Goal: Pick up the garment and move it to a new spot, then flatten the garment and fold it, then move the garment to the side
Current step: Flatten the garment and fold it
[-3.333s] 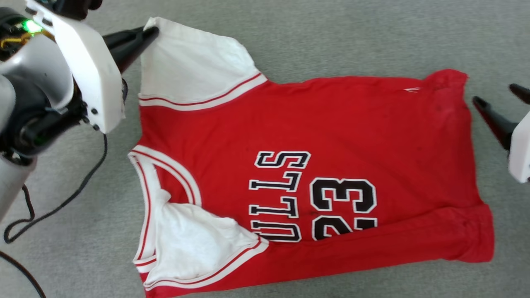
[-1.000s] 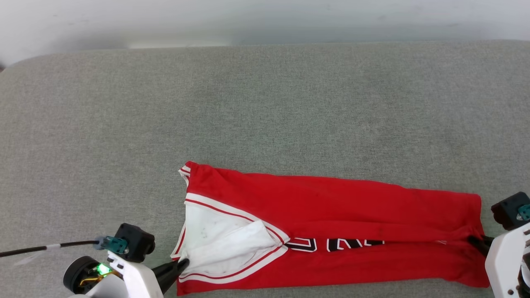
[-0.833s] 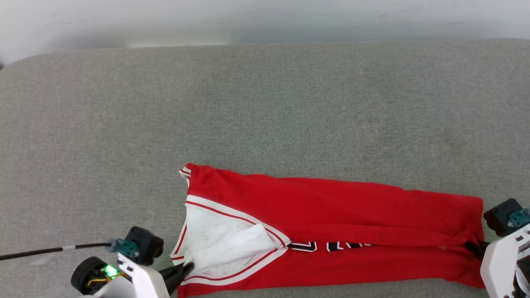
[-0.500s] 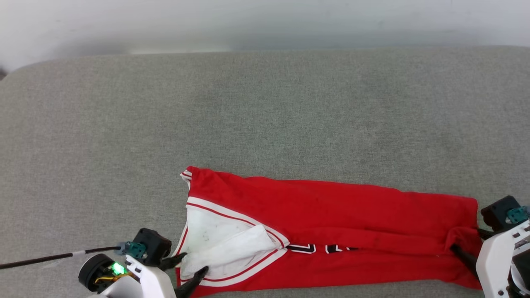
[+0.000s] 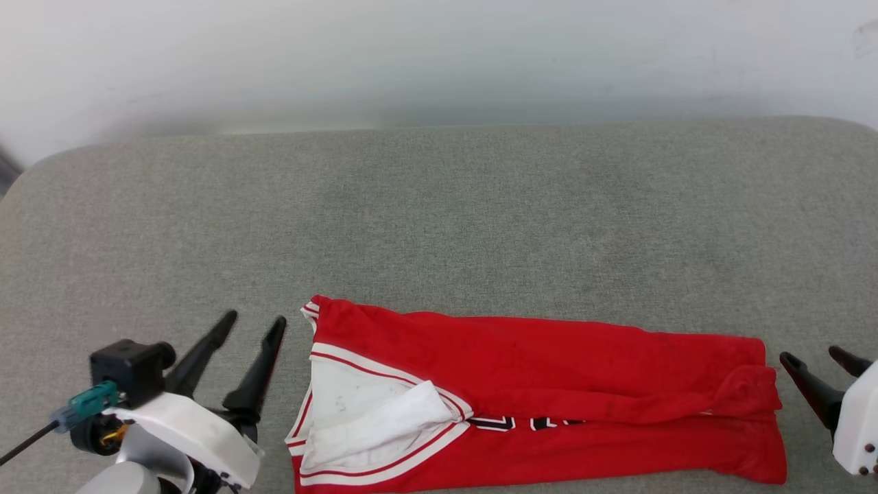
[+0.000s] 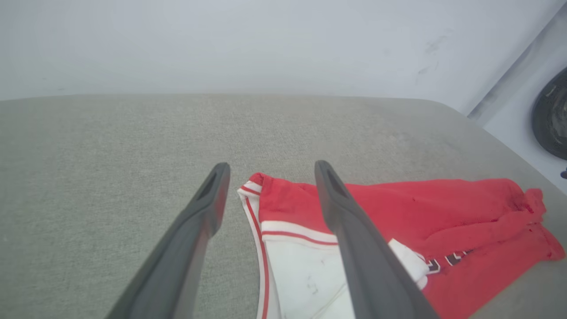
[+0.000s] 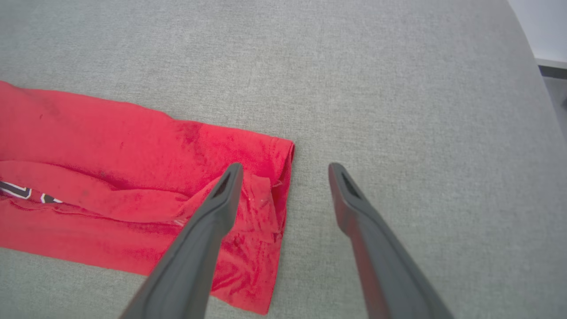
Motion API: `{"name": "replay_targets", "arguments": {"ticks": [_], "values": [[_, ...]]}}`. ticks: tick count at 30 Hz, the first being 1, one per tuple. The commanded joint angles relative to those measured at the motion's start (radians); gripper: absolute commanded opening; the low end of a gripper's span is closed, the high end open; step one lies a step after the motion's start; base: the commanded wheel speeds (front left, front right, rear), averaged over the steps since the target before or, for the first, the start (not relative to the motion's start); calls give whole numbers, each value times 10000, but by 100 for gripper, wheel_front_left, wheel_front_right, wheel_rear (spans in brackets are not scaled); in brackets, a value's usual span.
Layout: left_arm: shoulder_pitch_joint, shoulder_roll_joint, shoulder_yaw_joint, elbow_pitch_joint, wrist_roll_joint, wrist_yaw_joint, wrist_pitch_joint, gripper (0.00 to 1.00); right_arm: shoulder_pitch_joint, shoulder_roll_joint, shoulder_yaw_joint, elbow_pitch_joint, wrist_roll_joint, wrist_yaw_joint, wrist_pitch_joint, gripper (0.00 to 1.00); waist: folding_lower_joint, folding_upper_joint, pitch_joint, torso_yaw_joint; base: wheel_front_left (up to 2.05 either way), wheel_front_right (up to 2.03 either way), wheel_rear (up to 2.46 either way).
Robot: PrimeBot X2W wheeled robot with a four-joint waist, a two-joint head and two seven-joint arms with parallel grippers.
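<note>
1. The red jersey (image 5: 535,370) is lying on the grey bench (image 5: 439,206), near its front edge. It is folded along its length into a narrow strip. The white sleeve (image 5: 363,418) and the collar end are turned to the robot's left, and the hem is turned to its right.
2. Of the black lettering (image 5: 528,423) only a thin line is seen under the folded edge.
3. The fingers of the left gripper (image 5: 255,319) are spread and nothing is held between them; they are kept just beside the collar end, apart from it.
4. The fingers of the right gripper (image 5: 811,355) are also spread and empty, just beside the hem.
5. The moving, the flattening and a first lengthwise fold are judged as done. The hem corner (image 7: 261,195) is left a little bunched. A further fold is probably needed, and the moving to the side is not yet done.
6. Some seconds ago the jersey was spread flat, with most of the "23" shown. One second ago both pairs of fingers were closed on the cloth, at the sleeve and at the hem corner. Now the cloth is released and both grippers are drawn back. The camera is also raised, so more of the wall is seen.
</note>
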Motion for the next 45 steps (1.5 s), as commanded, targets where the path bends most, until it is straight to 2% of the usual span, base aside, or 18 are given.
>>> {"name": "replay_targets", "arguments": {"ticks": [1,3,6,9,13,18,25,29,33,34,35,36,39,45], "values": [[146,-119,248,-78,54,113,-144,100,230,262,-244,-58,-73,-4,93,100,0,-1,-19,2,0,0,0],[406,-350,793,-178,388,367,-276,100,476,736,-796,-147,-252,-4,311,100,0,-1,-32,5,0,0,0],[796,-864,1898,-440,1673,789,-321,100,772,1412,-1507,-220,-618,-4,539,100,0,-1,-14,19,0,0,0],[1408,-1641,3058,-868,2964,738,-323,100,908,2140,-2020,-251,-870,-4,685,100,0,-1,43,30,0,0,0],[1949,-2717,4291,-1425,4499,178,-318,100,777,2936,-2565,-91,-1052,-4,722,100,0,-1,228,110,0,0,0],[2160,-3789,5282,-1567,5747,-875,-318,100,514,3542,-2954,328,-1325,-4,799,100,0,-1,517,268,0,0,0],[1975,-4776,6086,-1236,6647,-2069,-312,100,294,3945,-3159,1106,-1602,-4,760,100,0,-1,894,475,0,0,0],[1857,-5150,6408,-1022,6925,-2476,-312,100,430,4174,-2725,1551,-1444,3,1107,100,0,-1,1039,567,0,0,0],[1752,-5379,6643,-854,7118,-2674,-311,100,633,4437,-2292,1827,-1270,23,1245,100,0,-1,1046,600,0,0,0],[1751,-5431,6672,-819,7163,-2723,-312,100,686,4495,-2206,1891,-1227,40,1263,86,0,-1,1030,602,0,0,0],[1761,-5464,6690,-780,7178,-2740,-311,100,718,4536,-2138,1953,-1213,49,1232,38,0,-1,1004,596,0,0,0],[1775,-5491,6707,-749,7218,-2771,-311,100,734,4559,-2064,1992,-1224,49,1186,0,0,-1,971,582,0,0,0],[1847,-5546,6765,-665,7259,-2795,-311,100,681,4462,-2000,1980,-1249,49,881,0,0,-1,864,516,0,0,0],[1964,-5510,6769,-573,7249,-2820,-311,100,345,3749,-2382,1754,-1673,-12,41,0,0,-1,696,349,0,0,0]]}}
